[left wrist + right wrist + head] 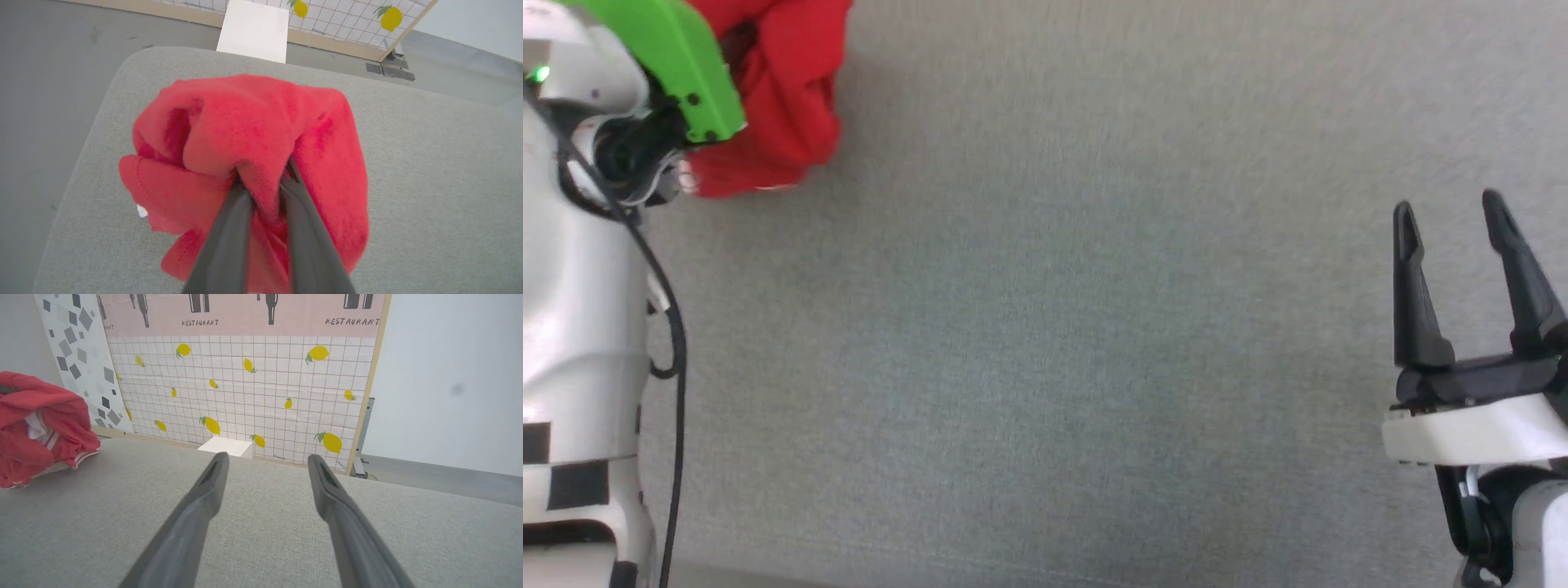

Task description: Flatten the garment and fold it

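At the far left of the grey fabric-covered bench [1054, 327], the red jersey-style garment [784, 114] sat in a crumpled heap. A sliver of white sleeve and striped trim showed among its folds in the right wrist view. The left jaws were narrowed onto a ridge of red cloth at the top of the heap, pinching the fabric between the two dark fingers [229, 237] (the pinched part of the heap was lifted off the bench). The broad middle of the bench offered room enough, by the look of it, for the garment to be spread. At the right, the right jaws stood wide and held nothing, raised above the bench and well apart from the garment. On this evidence the task had barely started. A first grip was taken, but the garment was neither flattened nor folded, and the spreading, smoothing and every fold lay ahead.
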